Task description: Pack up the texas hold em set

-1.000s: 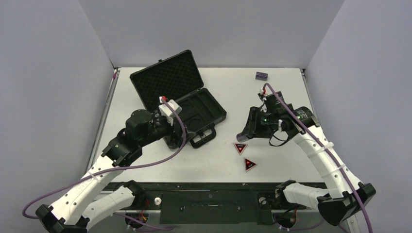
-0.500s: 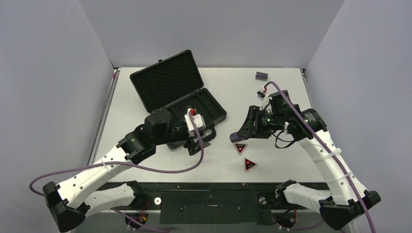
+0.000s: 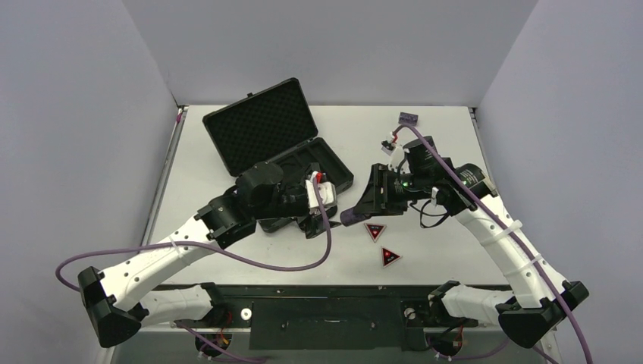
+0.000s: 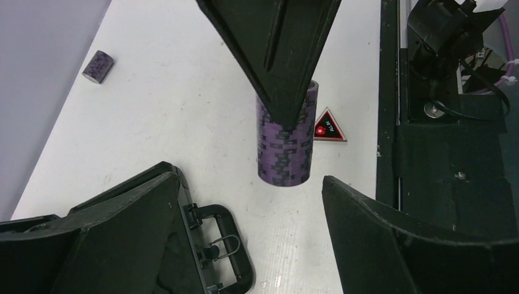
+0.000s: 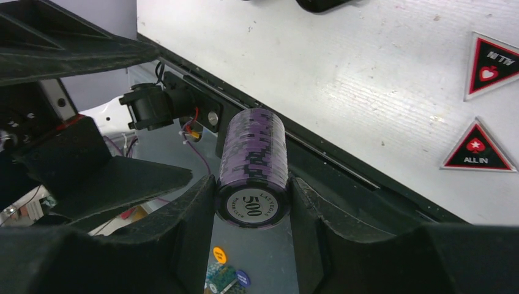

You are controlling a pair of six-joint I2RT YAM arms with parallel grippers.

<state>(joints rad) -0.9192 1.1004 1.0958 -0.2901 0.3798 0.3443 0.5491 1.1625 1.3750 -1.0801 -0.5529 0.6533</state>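
Note:
The black briefcase (image 3: 334, 173) lies open at centre left, its foam lid (image 3: 261, 125) raised; its handle (image 4: 221, 245) shows in the left wrist view. My right gripper (image 3: 356, 214) is shut on a purple-and-black chip stack (image 3: 349, 218), held above the table right of the handle; the stack also shows in both wrist views (image 5: 254, 165) (image 4: 286, 144). My left gripper (image 3: 322, 220) is open and empty, its jaws facing the stack's end from the left. A second chip stack (image 3: 409, 117) lies at the back right. Two red-and-black triangular tokens (image 3: 374, 230) (image 3: 390, 257) lie below the right gripper.
The purple cable of the left arm (image 3: 303, 262) loops over the table in front of the case. The black front rail (image 3: 326, 292) runs along the near table edge. Grey walls enclose the table on three sides.
My left gripper has swung right, from over the case to past its handle. My right gripper has carried the chip stack left, towards the left gripper.

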